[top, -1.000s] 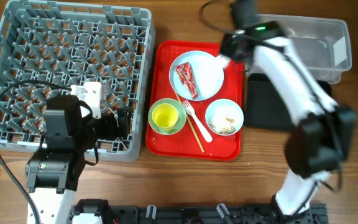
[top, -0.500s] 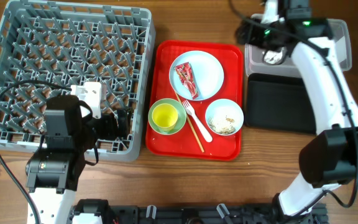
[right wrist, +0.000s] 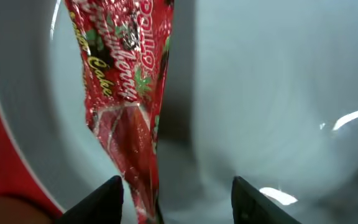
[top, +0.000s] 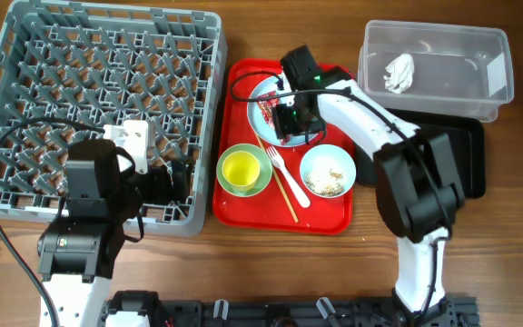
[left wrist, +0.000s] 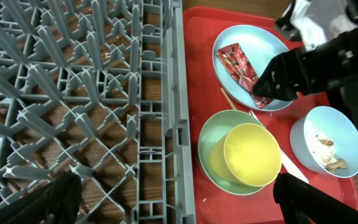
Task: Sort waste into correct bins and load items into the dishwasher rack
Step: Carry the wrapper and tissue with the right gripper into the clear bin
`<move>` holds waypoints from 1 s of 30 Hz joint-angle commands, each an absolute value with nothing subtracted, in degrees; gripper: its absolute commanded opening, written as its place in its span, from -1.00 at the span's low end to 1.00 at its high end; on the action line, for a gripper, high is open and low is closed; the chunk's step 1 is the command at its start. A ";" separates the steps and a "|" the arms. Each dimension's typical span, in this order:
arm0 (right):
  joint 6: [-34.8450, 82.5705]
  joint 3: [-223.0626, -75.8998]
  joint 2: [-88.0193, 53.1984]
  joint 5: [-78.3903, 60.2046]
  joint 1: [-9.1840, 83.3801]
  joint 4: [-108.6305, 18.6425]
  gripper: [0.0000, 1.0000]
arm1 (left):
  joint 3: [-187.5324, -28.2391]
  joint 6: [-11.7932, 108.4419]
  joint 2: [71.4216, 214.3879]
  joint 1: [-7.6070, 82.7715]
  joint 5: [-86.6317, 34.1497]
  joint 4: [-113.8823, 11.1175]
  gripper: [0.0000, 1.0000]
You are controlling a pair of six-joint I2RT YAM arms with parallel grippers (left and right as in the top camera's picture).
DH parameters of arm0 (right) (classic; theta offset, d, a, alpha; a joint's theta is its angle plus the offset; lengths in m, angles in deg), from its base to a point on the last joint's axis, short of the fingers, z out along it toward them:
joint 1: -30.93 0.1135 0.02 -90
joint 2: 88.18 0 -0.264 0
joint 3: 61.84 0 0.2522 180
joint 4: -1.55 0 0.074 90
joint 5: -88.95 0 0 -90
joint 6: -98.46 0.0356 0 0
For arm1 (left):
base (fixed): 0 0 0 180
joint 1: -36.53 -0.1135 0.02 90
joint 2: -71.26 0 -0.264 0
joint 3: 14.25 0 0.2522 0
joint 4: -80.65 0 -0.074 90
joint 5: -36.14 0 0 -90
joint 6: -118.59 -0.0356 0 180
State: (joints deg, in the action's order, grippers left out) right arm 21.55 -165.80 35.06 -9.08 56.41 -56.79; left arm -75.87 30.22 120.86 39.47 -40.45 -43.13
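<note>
A red-and-white wrapper (top: 275,116) lies on the pale plate (top: 314,102) on the red tray. My right gripper (top: 294,120) hovers low over it, open. In the right wrist view the wrapper (right wrist: 123,106) runs down between the fingertips (right wrist: 107,196), close to the left one, over the plate (right wrist: 278,93). My left gripper (left wrist: 182,199) stands wide open with nothing in it, above the near right edge of the grey dishwasher rack (top: 98,100). The yellow-green cup (top: 241,169) sits in a bowl. Another bowl (top: 328,171) holds crumbs. The fork (top: 289,177) and chopsticks (top: 282,193) lie between them.
The clear tub (top: 443,45) at the back right holds a crumpled white piece (top: 398,71). The black tray (top: 457,168) lies in front of it, partly under my right arm. The red tray (top: 243,213) lies beside the rack.
My right arm swung from the plate to the clear tub, left a crumpled white piece there, and came back down over the wrapper. Its jaws went from shut to open. The left arm stayed still.
</note>
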 commanded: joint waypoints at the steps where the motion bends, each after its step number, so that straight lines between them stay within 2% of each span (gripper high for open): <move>1: 22.66 -165.69 37.16 -8.34 56.85 -56.44 -0.28 | -76.83 30.61 120.77 39.41 -39.77 -43.07 1.00; 3: 22.64 -165.69 37.11 -8.36 56.85 -56.70 -0.89 | -76.83 30.61 120.77 39.41 -39.77 -43.07 1.00; 10: 24.28 -170.47 30.01 -4.97 54.29 -60.02 -0.92 | -76.83 30.59 120.77 39.41 -39.77 -43.07 1.00; 15: 32.58 -170.54 16.87 2.35 42.68 -58.47 -0.91 | -76.83 30.59 120.77 39.41 -39.77 -43.09 1.00; 20: 37.11 -170.39 18.23 1.91 31.30 -54.60 -0.91 | -76.83 30.59 120.77 39.41 -39.77 -43.11 1.00; 21: 36.93 -170.37 18.82 1.08 30.33 -53.18 -0.73 | -76.83 30.59 120.77 39.41 -39.77 -43.09 1.00; 22: 36.93 -170.37 19.43 -1.69 29.26 -51.10 -0.13 | -76.83 30.61 120.77 39.41 -39.77 -43.07 1.00; 23: 36.89 -170.37 19.49 -2.44 28.96 -50.10 0.25 | -76.83 30.59 120.77 39.41 -39.77 -43.02 1.00; 24: 34.14 -170.39 19.15 -2.87 28.80 -49.35 0.99 | -76.83 30.59 120.77 39.41 -39.77 -43.04 1.00; 27: 30.46 -170.39 15.12 -8.43 28.72 -52.11 1.00 | -76.83 30.59 120.77 39.41 -39.77 -42.89 1.00; 30: 26.27 -170.39 8.30 -15.11 28.89 -67.98 0.99 | -76.83 30.59 120.77 39.41 -39.77 -42.89 1.00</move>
State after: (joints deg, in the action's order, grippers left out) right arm 30.27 -170.04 14.38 -9.06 28.85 -61.75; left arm -75.91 30.22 120.86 39.47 -40.47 -42.72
